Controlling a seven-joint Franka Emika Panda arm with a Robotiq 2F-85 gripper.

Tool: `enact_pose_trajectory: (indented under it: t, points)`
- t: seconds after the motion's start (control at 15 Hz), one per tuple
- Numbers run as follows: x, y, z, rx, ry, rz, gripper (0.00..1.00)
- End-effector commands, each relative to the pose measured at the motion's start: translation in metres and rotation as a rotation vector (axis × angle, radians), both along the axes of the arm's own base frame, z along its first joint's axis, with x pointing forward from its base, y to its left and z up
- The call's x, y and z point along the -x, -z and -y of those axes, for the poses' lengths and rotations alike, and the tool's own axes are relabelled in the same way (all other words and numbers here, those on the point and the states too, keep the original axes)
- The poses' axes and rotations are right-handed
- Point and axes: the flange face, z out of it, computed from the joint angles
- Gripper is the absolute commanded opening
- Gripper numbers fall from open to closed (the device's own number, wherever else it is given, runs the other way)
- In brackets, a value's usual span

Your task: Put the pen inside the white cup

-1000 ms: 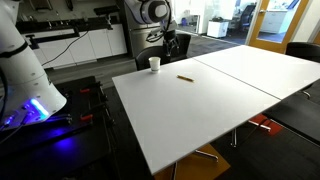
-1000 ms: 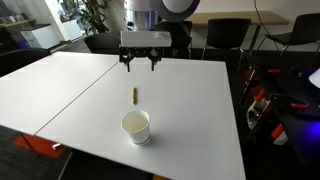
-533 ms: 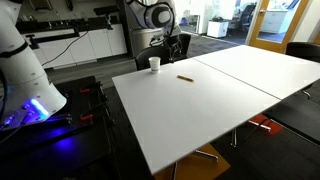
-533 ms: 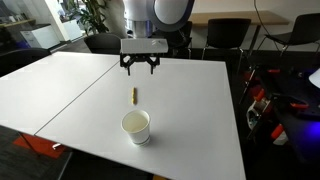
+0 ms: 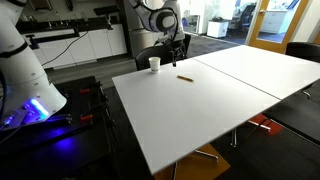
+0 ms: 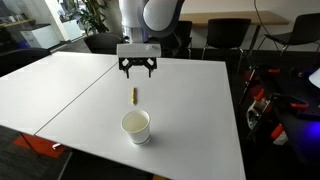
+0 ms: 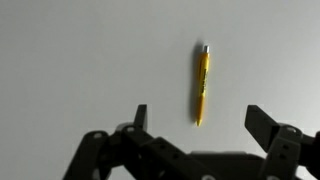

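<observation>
While the pincer (image 6: 138, 72) hangs above the white worktop (image 6: 195, 115) with its two dark fingers spread wide and nothing between them, the pen (image 6: 131, 96) lies flat on the surface, touched by nothing. In that exterior view the pen sits between the pincer and the cup (image 6: 136, 127), pointing roughly from one to the other. The cup stands upright with its mouth open to the top, near the worktop's closer edge and clearly apart from the pen. A seam crosses the worktop to one side, and pen and cup share the same panel.

In an exterior view from another angle, the cup (image 5: 154, 64) stands close to the far edge of the worktop (image 5: 200, 115), and the pen (image 5: 184, 77) lies near it, further in from the edge. The pincer (image 5: 177, 56) hangs by that edge, though its dark shape blends with a chair behind it, so its fingers are hard to make out there.

In the wrist view the pen (image 7: 201, 84) shows as a thin yellow-orange stick with a greyish upper tip, running nearly straight up and down against the bare worktop (image 7: 80, 50). The pincer (image 7: 197, 116) rises from the bottom edge. One fingertip stands to each side of the pen's lower end, both well clear of it.
</observation>
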Motion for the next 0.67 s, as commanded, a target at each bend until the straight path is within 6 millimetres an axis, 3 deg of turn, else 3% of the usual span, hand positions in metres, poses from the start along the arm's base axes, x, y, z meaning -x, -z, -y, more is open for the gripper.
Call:
enact_pose_trajectory:
  t: [0.0,0.6]
  points:
    - [-0.029,0.024,0.005,0.001,0.014,-0.025,1.00]
    - [-0.068,0.076,0.010,0.028,0.012,0.000,1.00]
